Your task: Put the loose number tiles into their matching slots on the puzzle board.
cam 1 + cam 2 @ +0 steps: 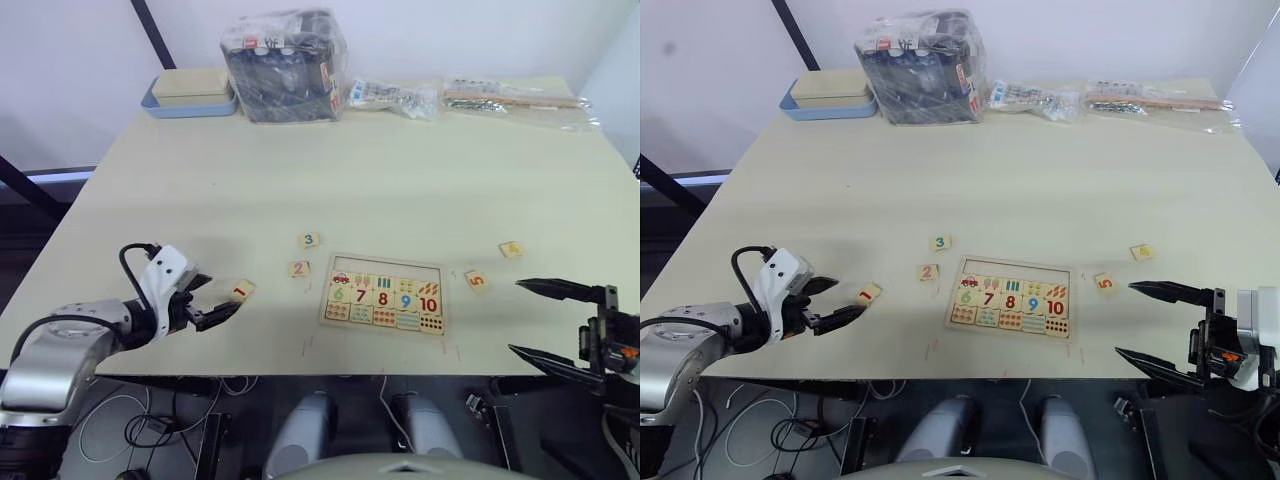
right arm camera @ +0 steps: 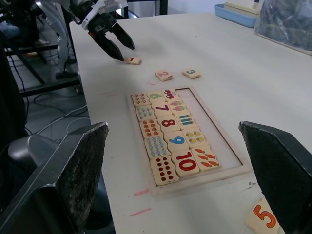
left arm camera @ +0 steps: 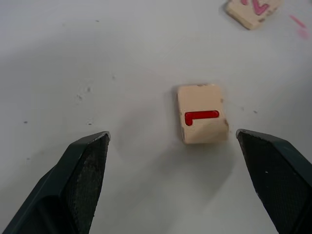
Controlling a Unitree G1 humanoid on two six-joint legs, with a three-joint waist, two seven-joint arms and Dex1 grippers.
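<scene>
So the 1 tile [image 3: 202,113] is lying flat on the table [image 1: 400,170], well left of the puzzle board [image 1: 384,295], just ahead of the left gripper [image 1: 212,296]. That gripper's spread wide with nothing in it, and the tile sits off toward one finger rather than centred in the gap. Left arm's clearly the nearer one. The right gripper [image 1: 1155,325] is wide open too, holding nothing, by the 5 tile [image 1: 1104,282].
</scene>
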